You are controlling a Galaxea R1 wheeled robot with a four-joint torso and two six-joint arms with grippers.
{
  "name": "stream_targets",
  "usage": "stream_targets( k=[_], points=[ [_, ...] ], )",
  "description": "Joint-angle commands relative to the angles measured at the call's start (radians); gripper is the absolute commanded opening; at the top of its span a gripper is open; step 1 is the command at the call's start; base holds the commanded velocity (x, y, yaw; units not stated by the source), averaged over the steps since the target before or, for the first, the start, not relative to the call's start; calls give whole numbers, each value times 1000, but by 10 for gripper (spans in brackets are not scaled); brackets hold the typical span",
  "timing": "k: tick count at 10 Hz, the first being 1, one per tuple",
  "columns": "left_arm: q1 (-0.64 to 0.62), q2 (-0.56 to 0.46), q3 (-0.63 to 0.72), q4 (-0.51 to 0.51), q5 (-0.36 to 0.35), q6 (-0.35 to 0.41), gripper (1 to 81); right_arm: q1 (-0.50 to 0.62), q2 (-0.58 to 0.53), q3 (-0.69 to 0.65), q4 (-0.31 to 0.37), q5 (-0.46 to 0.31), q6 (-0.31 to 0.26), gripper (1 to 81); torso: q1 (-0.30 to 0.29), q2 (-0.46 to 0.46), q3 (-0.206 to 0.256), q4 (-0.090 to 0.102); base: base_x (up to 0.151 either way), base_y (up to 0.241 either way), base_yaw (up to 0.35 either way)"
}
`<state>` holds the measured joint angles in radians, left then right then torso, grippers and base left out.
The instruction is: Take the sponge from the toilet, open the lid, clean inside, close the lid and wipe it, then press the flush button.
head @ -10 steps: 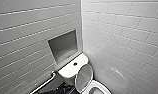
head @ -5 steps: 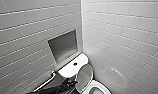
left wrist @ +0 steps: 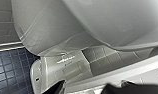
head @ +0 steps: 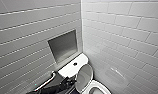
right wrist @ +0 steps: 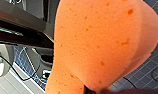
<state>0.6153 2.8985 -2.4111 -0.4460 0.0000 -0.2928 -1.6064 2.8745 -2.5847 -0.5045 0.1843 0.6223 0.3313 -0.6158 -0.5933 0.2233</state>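
The white toilet [head: 70,68] stands in the tiled corner. Its lid [head: 83,76] is raised and leans toward the cistern, and the bowl [head: 100,89] below it is uncovered. The dark flush button [head: 75,64] sits in the cistern top. My left gripper [head: 69,82] is beside the lid's edge, at the cistern's front. In the left wrist view the left gripper [left wrist: 87,89] is open, with nothing between its dark fingertips [left wrist: 58,88], close to the toilet's glossy body [left wrist: 70,62]. The orange sponge [right wrist: 100,42] is pinched in my shut right gripper [right wrist: 95,90].
Grey-white tiled walls close in behind and to the right of the toilet. A recessed niche [head: 63,46] sits in the wall above the cistern, and a metal grab bar [head: 48,80] runs to its left. The floor [left wrist: 7,72] is dark blue tile, with cables [right wrist: 27,70] over it.
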Motion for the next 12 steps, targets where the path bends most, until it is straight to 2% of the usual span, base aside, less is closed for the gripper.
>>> stream_targets(
  k=[1,3,6,12],
  points=[
    [-124,-37,-26,-30,28,-63,811,-2,-2,5,-5,-52,4,10,0,0,0,0,0,0,0],
    [-113,-85,-5,-30,28,-101,811,5,2,5,-5,-52,4,10,0,0,0,0,0,0,0],
    [-111,-93,-8,-31,15,-141,811,6,5,5,-2,-52,4,10,0,0,0,0,0,0,0],
    [-116,4,-79,-30,5,-151,811,2,5,5,-2,-52,5,10,0,0,0,0,0,0,0]
  ],
)
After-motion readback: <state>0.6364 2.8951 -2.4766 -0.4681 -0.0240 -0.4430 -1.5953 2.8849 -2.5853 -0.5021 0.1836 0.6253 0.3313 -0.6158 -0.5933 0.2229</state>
